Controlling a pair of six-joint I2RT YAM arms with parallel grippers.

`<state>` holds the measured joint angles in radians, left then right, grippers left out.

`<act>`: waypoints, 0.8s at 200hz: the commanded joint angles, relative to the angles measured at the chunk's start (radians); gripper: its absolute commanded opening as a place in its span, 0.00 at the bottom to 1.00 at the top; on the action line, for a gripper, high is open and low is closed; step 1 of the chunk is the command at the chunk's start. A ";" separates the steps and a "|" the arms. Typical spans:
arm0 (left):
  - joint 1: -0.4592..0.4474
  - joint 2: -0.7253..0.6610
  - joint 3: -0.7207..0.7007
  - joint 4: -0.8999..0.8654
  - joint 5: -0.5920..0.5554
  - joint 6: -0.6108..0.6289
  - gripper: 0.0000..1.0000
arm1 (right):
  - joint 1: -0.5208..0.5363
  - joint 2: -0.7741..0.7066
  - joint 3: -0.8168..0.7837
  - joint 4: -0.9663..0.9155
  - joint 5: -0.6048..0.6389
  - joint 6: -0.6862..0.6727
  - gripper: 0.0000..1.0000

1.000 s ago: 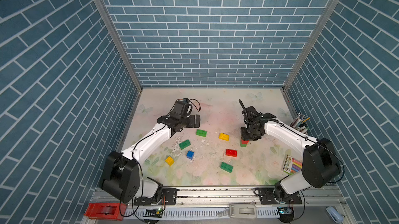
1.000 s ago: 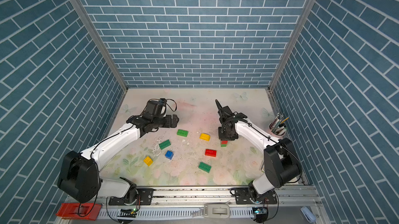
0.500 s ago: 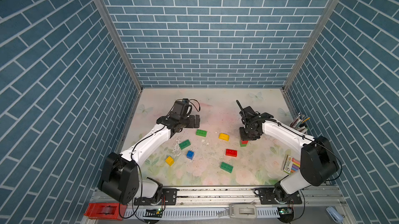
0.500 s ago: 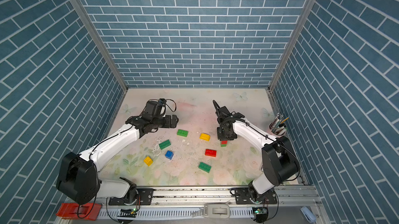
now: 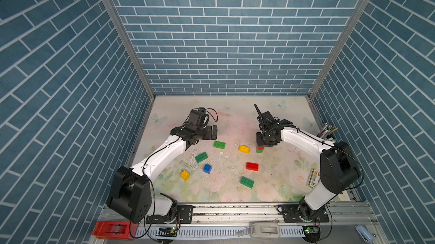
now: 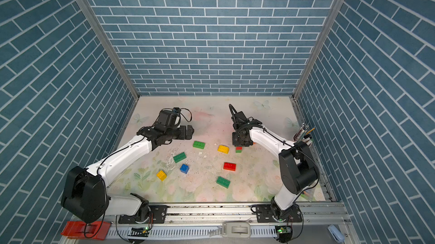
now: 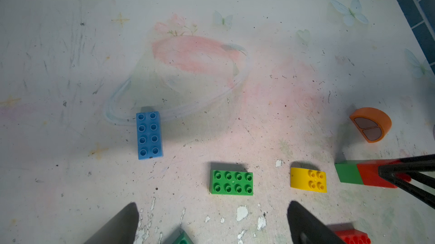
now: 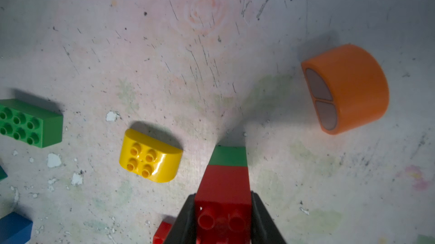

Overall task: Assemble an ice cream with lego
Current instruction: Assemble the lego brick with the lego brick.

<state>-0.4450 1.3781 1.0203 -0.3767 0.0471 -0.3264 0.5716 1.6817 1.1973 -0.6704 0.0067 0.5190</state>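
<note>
The red brick [image 8: 223,184] is clamped by the right gripper [image 8: 222,198] and seated on a green brick [image 8: 228,157] that appears to rest on the table [image 8: 164,42], probably so the 2 are pressed together as a stack. The yellow dome [image 8: 150,155] and orange dome [image 8: 348,87] are left nearby. The left gripper [image 7: 213,206] is held wide open, empty.
</note>
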 commanded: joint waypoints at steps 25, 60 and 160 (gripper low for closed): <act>-0.005 -0.007 0.003 -0.008 -0.007 -0.003 0.99 | 0.005 0.177 0.057 -0.112 -0.007 0.016 0.00; -0.005 -0.008 0.006 -0.012 -0.010 -0.003 1.00 | 0.003 0.201 0.090 -0.177 0.020 0.033 0.00; -0.005 0.015 0.043 -0.019 -0.014 0.012 1.00 | -0.001 0.165 0.156 -0.222 0.025 0.053 0.21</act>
<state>-0.4450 1.3819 1.0309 -0.3809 0.0452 -0.3248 0.5713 1.8023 1.3598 -0.7563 0.0154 0.5278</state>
